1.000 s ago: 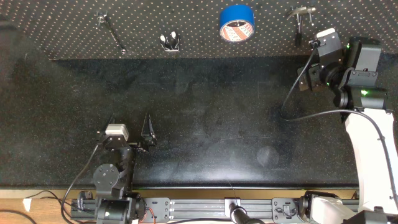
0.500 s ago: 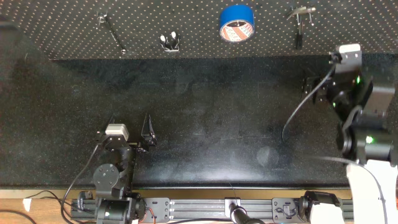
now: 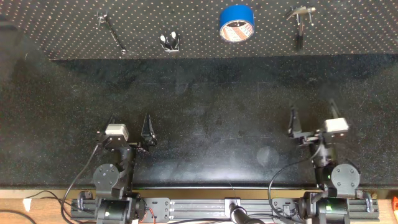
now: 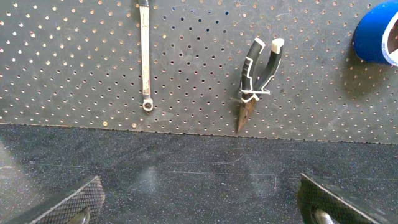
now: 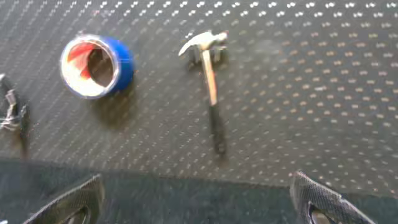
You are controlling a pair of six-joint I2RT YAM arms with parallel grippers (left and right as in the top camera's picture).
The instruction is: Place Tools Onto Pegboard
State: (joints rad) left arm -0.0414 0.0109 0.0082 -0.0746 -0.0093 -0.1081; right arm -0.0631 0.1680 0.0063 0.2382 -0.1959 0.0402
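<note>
Found the hammer [image 5: 208, 62] hung on the pegboard [image 3: 186, 18] by its head, handle straight down, clear of the work surface [image 3: 205, 118] below. Appeared properly seated, though the right wrist view was too smeared to confirm how the head was held. Located the blue tape roll [image 5: 96, 65] beside it on the same board, then the pliers [image 4: 258, 78] hung nose down, then the wrench [image 4: 145, 56] farthest toward the left arm's side. Counted four tools on the board and none on the work surface.

Recorded the right gripper [image 3: 312, 119] still moving high above the near side of the work surface, jaws spread wide and holding nothing, well apart from the hammer. Recorded the left gripper [image 3: 131, 127] in the matching pose on its own side, jaws wide and empty, facing the pliers and wrench.

Compared against one second prior: found the right gripper then up at the board just beside the hammer, half a second later drawn back from it, now folding back toward the parked pose. Detected no shift in the left gripper or in any tool.

Judged the release complete and the hammer self-supporting. Judged the task finished or nearly so, with no tool left to pick
</note>
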